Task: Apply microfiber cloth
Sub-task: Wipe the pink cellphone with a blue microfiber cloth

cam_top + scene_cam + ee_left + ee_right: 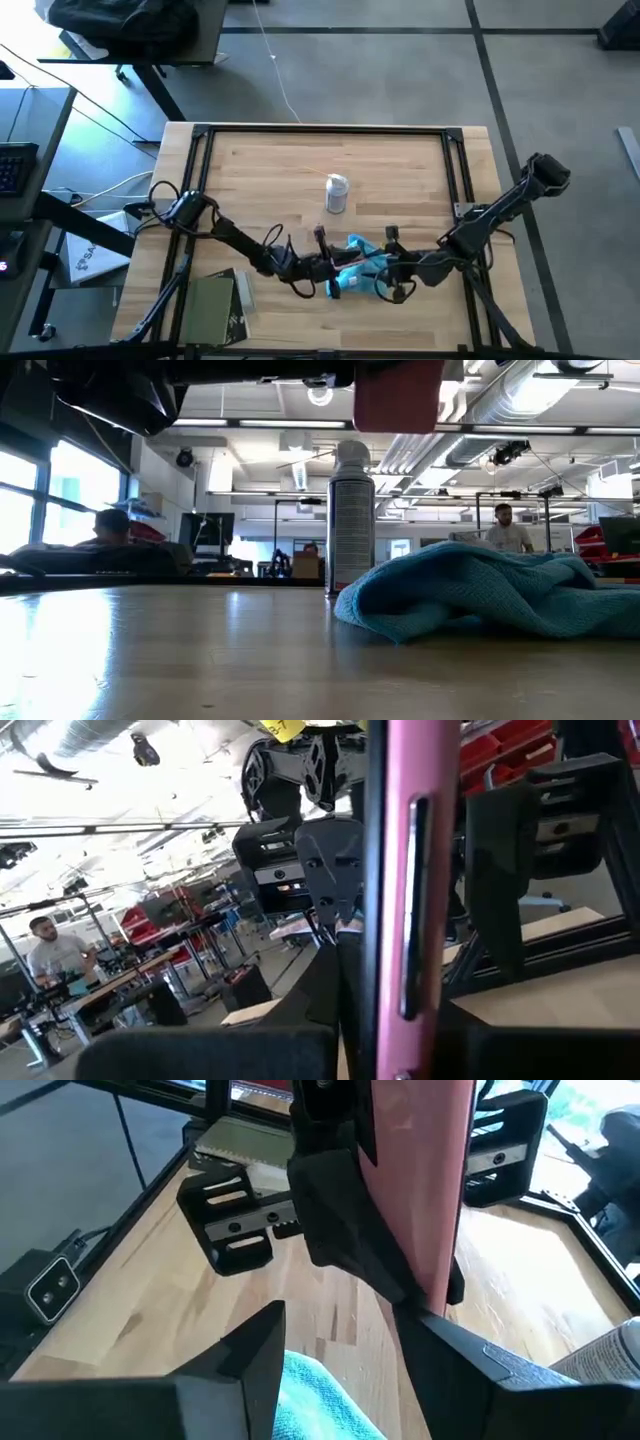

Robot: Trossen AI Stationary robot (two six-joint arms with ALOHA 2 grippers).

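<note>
Lying bunched on the wooden surface (400,170) near its front edge, the microfiber cloth (357,262) sits in soft turquoise folds between the two arms, just in front of the white spray can (337,193), which stands upright a little farther back. From table height the cloth (490,595) spreads low and rumpled to one side of the can (351,525), the two close together but whether they touch is unclear. The left end effector (325,270) reaches in from the left side and holds a flat pink object (405,890) upright, its fingers clenched on the lower part of the object. The right end effector (392,275) comes in from the right and hangs over the cloth's right part; whether its fingers are released or clenched cannot be told. In the right wrist view the pink object (415,1180) stands tall just above a corner of the cloth (320,1400). A dark green booklet (212,305) lies at the front left corner of the surface. Beyond the surface, people (505,525) sit and stand among desks in the room.
</note>
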